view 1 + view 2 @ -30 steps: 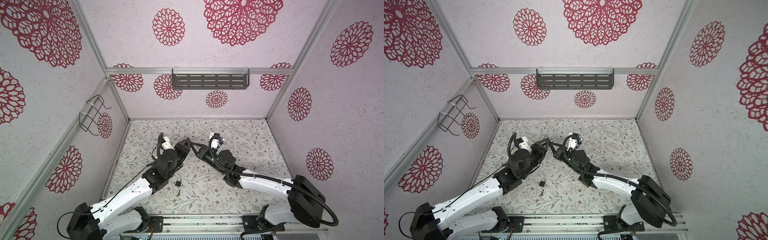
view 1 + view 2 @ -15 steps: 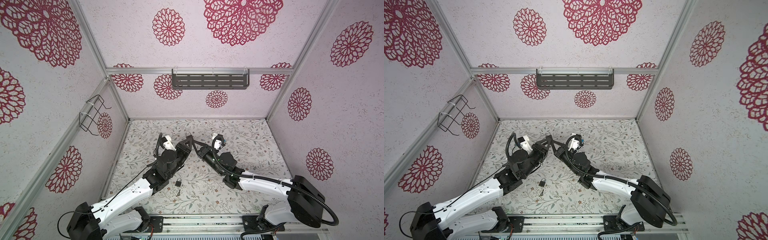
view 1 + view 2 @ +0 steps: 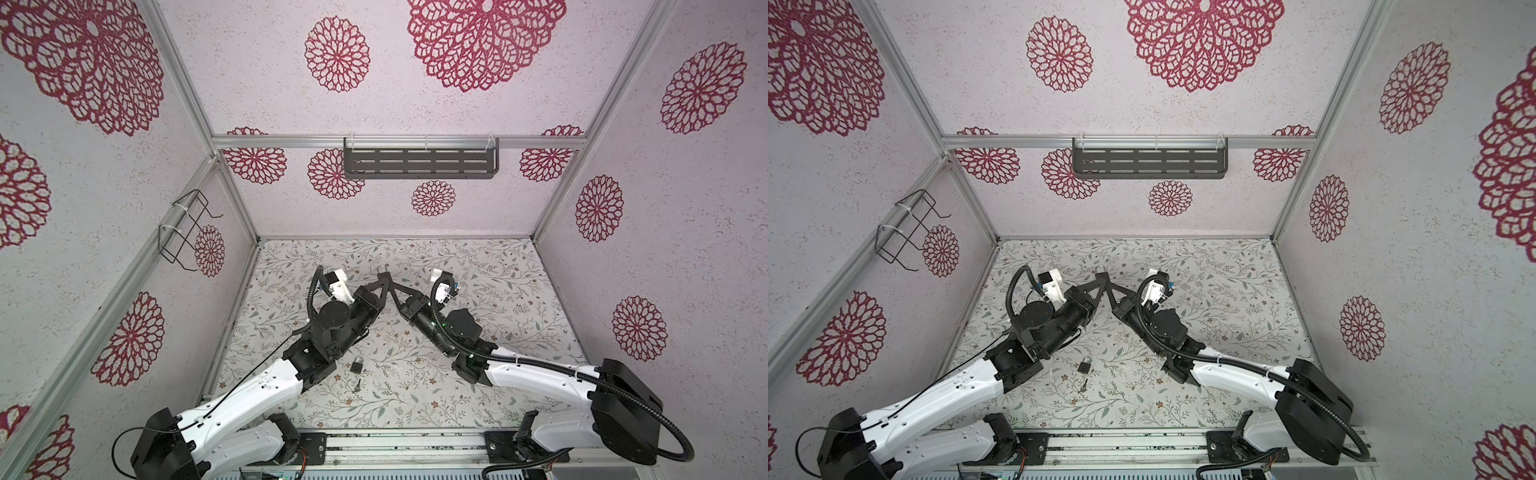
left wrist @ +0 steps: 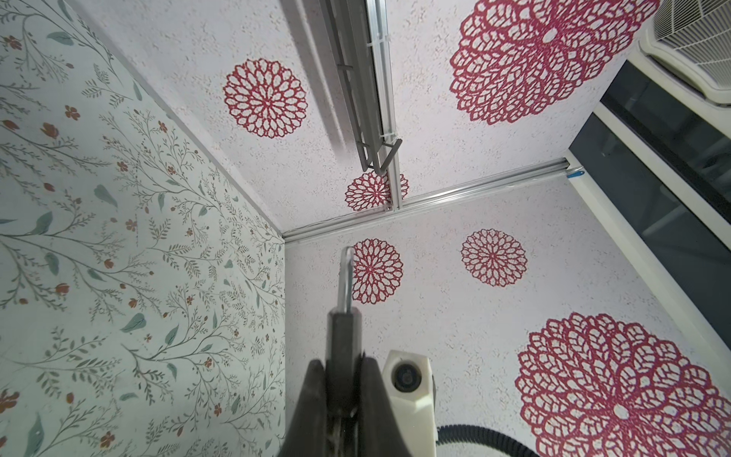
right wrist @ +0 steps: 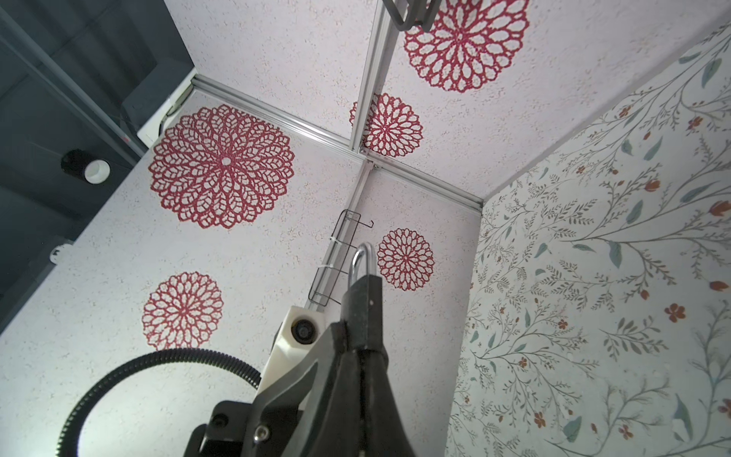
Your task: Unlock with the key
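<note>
My left tool (image 3: 377,285) is clamped on the dark body of a padlock (image 4: 343,332), held up above the tabletop (image 3: 478,291). My right tool (image 3: 392,286) is closed tight on something thin at the same padlock, whose shackle pokes past the tips. The key (image 3: 357,385) lies on the tabletop just beside a second padlock (image 3: 356,366).

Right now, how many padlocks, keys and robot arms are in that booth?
Padlocks: 2 (held padlock, table padlock)
Keys: 1 in view (key, on the table)
Arms: 2 (left arm, right arm)
Total: 5
</note>
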### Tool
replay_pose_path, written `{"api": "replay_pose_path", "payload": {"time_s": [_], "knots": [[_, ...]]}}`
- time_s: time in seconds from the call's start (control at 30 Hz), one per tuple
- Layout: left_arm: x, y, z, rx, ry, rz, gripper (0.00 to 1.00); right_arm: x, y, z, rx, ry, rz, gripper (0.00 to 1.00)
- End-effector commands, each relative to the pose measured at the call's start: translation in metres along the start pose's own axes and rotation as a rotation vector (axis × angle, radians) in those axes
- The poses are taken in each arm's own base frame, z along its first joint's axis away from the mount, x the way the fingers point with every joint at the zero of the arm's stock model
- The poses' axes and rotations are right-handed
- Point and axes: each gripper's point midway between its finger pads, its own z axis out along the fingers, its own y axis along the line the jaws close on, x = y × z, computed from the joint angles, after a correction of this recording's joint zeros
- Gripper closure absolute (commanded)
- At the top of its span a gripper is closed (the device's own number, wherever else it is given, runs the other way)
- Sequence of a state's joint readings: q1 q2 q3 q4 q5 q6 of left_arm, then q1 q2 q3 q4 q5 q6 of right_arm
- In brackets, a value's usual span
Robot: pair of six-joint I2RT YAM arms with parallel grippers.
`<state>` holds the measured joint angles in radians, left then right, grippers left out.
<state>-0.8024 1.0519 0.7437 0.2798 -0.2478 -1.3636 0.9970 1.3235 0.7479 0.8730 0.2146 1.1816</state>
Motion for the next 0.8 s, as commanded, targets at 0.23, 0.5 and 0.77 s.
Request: {"api": "replay_pose_path", "payload": {"time_s": [0.23, 0.5, 0.77], "knots": [[-0.025, 0.03, -0.012, -0.218, -0.02, 0.14, 0.43, -0.019, 0.043, -0.011, -0.014, -0.014, -0.394, 1.0], [-0.024, 0.016, -0.008, -0.201, 0.014, 0.188, 0.4, -0.016, 0.032, -0.005, 0.062, 0.016, -0.581, 1.0], [-0.012, 0.01, 0.005, -0.231, 0.093, 0.225, 0.37, -0.011, 0.029, 0.005, 0.103, 0.056, -0.718, 1.0]]}}
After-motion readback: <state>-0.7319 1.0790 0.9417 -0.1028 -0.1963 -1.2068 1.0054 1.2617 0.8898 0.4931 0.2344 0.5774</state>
